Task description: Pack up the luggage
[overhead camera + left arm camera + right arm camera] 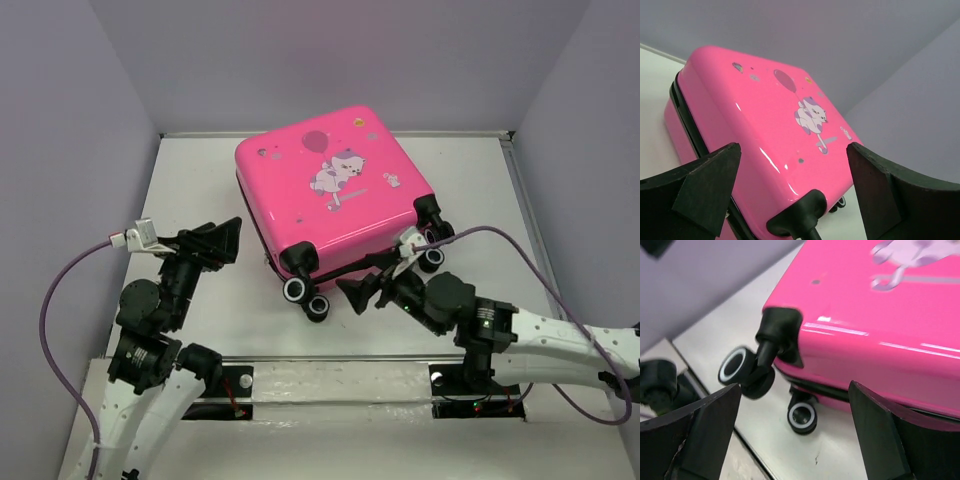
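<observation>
Closed pink suitcase [330,190] lies flat mid-table [190,180], contents hidden, caster wheels [297,290] toward the arms. Left gripper [234,240] and right gripper [350,296] flank its near corners, fingers spread, empty.

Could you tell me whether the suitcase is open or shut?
Shut: the suitcase lies flat, its shells meeting along the dark seam.

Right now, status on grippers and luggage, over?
Left gripper open, empty, beside luggage. Right gripper open, empty, by its wheels. Luggage closed, lying flat. Nothing seen blocking.
</observation>
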`<state>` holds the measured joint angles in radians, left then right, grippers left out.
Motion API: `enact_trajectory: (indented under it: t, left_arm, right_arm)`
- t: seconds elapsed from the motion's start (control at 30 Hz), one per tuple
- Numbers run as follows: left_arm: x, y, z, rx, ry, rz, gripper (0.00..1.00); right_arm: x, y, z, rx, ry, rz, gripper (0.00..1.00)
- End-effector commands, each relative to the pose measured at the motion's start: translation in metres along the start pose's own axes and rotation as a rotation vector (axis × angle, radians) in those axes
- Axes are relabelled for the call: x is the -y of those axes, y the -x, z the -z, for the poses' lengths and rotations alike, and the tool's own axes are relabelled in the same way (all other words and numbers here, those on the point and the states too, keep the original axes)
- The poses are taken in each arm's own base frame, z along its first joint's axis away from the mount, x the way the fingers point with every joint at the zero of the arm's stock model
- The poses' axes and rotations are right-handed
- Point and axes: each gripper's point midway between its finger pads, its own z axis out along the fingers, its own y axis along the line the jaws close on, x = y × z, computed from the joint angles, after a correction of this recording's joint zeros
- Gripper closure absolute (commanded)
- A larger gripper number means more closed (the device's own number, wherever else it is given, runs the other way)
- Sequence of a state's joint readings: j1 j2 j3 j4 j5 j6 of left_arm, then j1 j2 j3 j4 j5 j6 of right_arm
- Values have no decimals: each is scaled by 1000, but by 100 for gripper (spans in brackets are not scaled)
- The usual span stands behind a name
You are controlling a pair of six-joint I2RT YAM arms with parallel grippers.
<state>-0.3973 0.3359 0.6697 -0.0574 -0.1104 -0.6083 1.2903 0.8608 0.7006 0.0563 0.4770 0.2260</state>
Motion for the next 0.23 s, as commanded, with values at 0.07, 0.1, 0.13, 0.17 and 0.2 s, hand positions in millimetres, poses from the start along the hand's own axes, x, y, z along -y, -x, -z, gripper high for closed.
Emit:
enact_trajectory:
  t: [0.07,0.1,0.13,0.17,0.2]
  left_arm:
    - [34,30,16,67,-134,-47,1]
    - [34,30,16,69,-139,-52,1]
    - [32,28,16,70,-140,-53,1]
    - [30,26,15,67,-134,-52,1]
    - [27,22,12,57,-123,-52,1]
  right_arm:
    - [64,65,55,257,-243,-119,7]
    - [67,69,61,284,-241,-138,7]
    - [68,73,65,307,-233,-154,7]
    - [71,72,70,325,-229,-162,7]
    - [71,73,71,332,-227,-168,7]
